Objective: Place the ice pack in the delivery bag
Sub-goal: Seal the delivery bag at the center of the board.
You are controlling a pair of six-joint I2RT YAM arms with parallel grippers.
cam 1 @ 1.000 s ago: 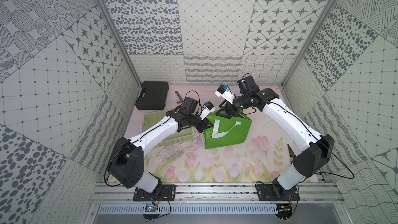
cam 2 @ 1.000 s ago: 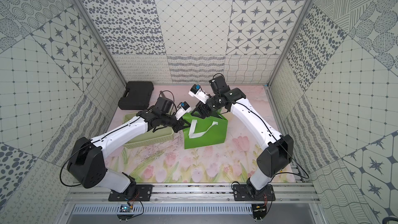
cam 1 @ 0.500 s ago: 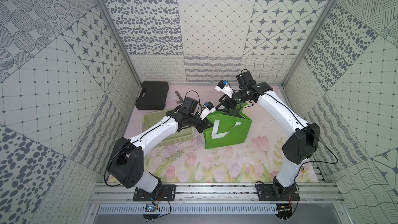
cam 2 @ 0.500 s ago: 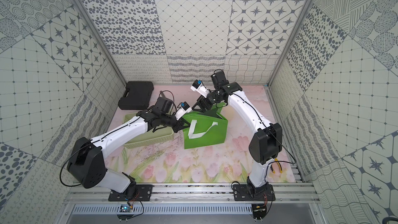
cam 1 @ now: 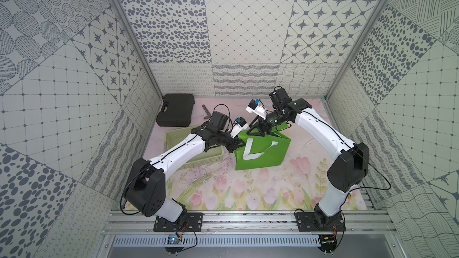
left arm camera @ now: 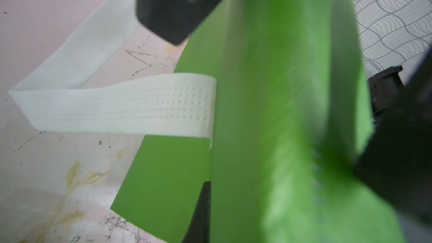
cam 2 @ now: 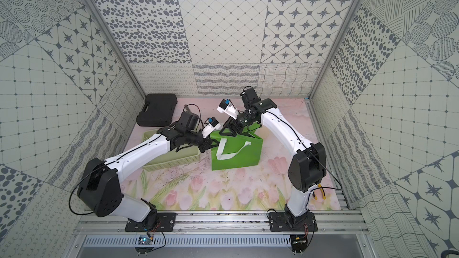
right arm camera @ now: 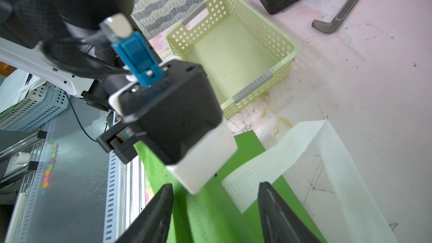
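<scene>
Near bench centre, delivery bag (cam 1: 263, 155) upright, basket (cam 1: 171, 140) just beside; left gripper (cam 1: 235, 145) pinching bag's rim; right gripper (right arm camera: 215, 216) spread, empty, over bag mouth; ice pack not visible.

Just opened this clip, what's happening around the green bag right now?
The left gripper is shut on the rim of the bright green fabric tote bag with white strap handles. The right gripper hovers over the bag's top with its jaws apart and nothing between them. The ice pack shows in no view; whether it is inside the bag cannot be told. The pale green perforated plastic basket beside the bag looks empty.
</scene>
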